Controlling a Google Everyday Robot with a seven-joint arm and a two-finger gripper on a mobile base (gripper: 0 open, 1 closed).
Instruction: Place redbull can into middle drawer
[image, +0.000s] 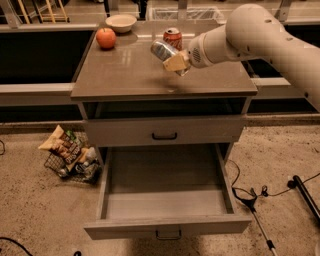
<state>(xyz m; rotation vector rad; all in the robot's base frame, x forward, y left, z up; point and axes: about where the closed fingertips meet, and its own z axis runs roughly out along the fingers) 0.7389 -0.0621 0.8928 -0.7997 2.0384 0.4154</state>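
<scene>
My gripper is shut on the redbull can, a slim silver and blue can that it holds tilted on its side above the cabinet top. The can is lifted off the surface, just in front of the red Coca-Cola can. The middle drawer is pulled open below, with a bare grey floor and a small black handle on its front. It lies well below and in front of the gripper.
An apple and a white bowl sit at the back left of the top. A shut upper drawer front with a black handle is above the open drawer. A wire basket of snack bags lies on the floor at left. Cables lie at right.
</scene>
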